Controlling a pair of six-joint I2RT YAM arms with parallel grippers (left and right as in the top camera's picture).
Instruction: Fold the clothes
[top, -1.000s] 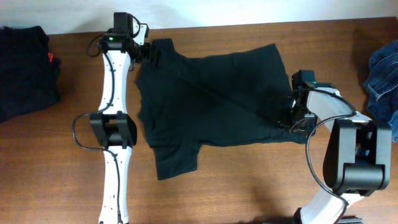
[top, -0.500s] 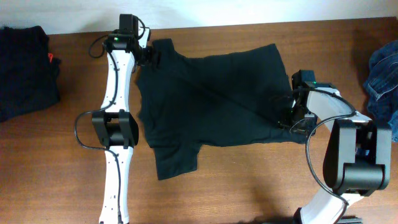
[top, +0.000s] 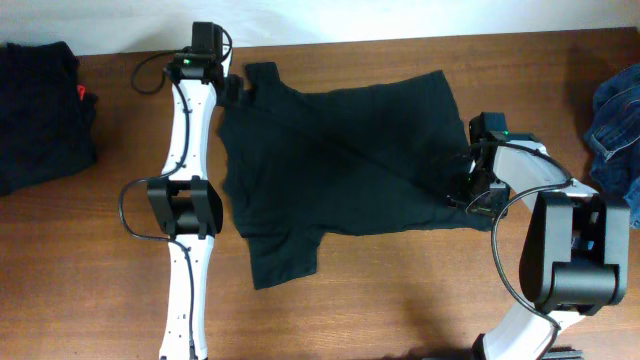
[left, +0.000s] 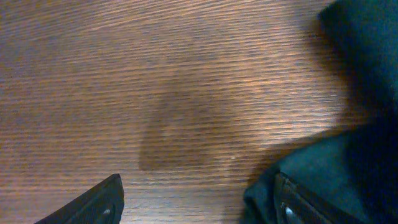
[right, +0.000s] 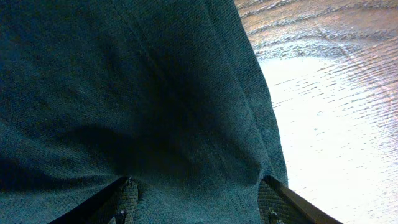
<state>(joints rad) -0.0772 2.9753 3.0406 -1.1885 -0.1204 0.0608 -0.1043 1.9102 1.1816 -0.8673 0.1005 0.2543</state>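
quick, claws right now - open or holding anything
Left claw: open, empty, beside the shirt.
Right claw: open over the shirt, nothing gripped.

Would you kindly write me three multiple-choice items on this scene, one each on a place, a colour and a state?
1. Where does the blue denim garment lie?
A. At the right edge of the table
B. In the middle of the table
C. At the left edge of the table

2. What colour is the T-shirt spread out in the middle?
A. White
B. Black
C. Red

3. How does the left gripper stand?
A. Shut on a sleeve
B. Open, with bare table between its fingers
C. Shut on nothing

Answers:
1. A, since the overhead view shows the denim at the right border, apart from the T-shirt.
2. B, since it reads very dark and plain in every view.
3. B, since the left wrist view shows the fingers far apart over wood, the cloth beside one of them.
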